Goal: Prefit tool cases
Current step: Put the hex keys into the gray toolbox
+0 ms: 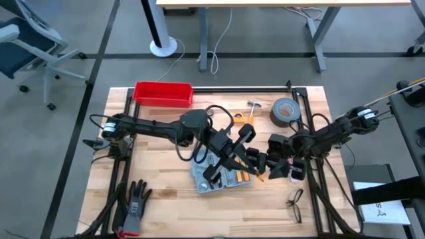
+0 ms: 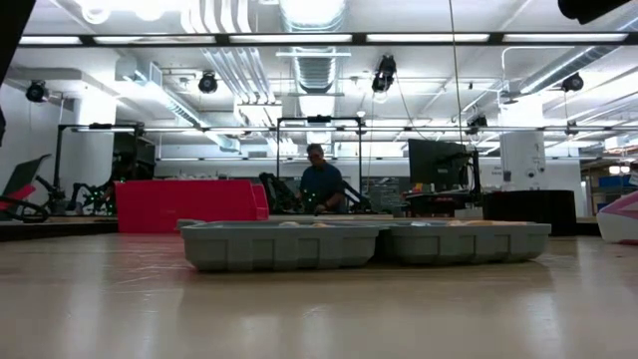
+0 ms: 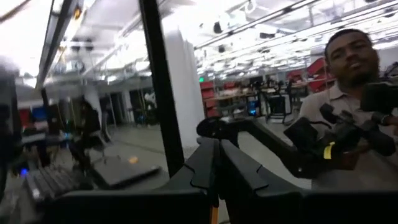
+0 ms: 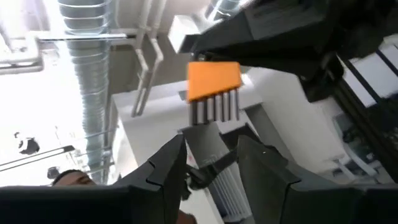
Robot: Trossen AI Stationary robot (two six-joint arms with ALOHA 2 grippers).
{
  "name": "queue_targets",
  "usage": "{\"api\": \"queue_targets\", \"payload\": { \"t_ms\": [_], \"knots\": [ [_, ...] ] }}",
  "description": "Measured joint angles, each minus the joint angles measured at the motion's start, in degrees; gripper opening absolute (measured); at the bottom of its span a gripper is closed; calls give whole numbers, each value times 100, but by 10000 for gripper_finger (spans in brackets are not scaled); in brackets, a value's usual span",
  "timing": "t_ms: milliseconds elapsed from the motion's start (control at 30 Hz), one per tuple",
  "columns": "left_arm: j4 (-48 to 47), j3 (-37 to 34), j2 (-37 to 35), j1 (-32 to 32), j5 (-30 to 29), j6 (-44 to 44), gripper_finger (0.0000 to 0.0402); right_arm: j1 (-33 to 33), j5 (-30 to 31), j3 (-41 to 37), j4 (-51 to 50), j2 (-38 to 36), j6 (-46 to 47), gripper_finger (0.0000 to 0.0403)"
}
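The tool case (image 1: 219,179) lies open on the table's middle, both grey halves (image 2: 364,244) flat on the wood. My left gripper (image 3: 214,155) reaches in from the left, raised over the case's right end, and is shut on a small orange bit holder (image 4: 213,81) with several metal bits in a row. My right gripper (image 4: 211,146) comes from the right and faces it. Its fingers are open, and their tips stand just short of the bits' free ends. My left gripper pinches the orange holder between its two shut fingers at the end away from the bits (image 4: 214,64). Only a thin orange edge (image 3: 213,214) shows between the fingers in its own wrist view. The holder is lifted clear of the table, its bits pointing toward my right gripper.
A red bin (image 1: 163,93) stands at the far left, with a small hammer (image 1: 254,106) and a tape roll (image 1: 285,111) at the far right. A black glove (image 1: 136,202) and glasses (image 1: 295,204) lie near the front edge. A person (image 2: 321,184) sits beyond the table.
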Motion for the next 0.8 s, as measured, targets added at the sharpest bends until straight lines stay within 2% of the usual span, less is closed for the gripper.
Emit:
{"api": "queue_targets", "payload": {
  "t_ms": [300,533,633,800],
  "knots": [
    [-189,-7,0,12,-118,-329,9,-115,89,-112,-18,-9,-57,110],
    [-504,-41,0,23,-634,-332,9,-369,-50,-378,-27,-60,25,118],
    [-734,-86,0,22,-965,-337,9,-503,-157,-693,-28,-292,-17,121],
    [-721,-177,2,27,-1194,-357,9,-722,-111,-1407,-312,-982,-324,113]
  ]
}}
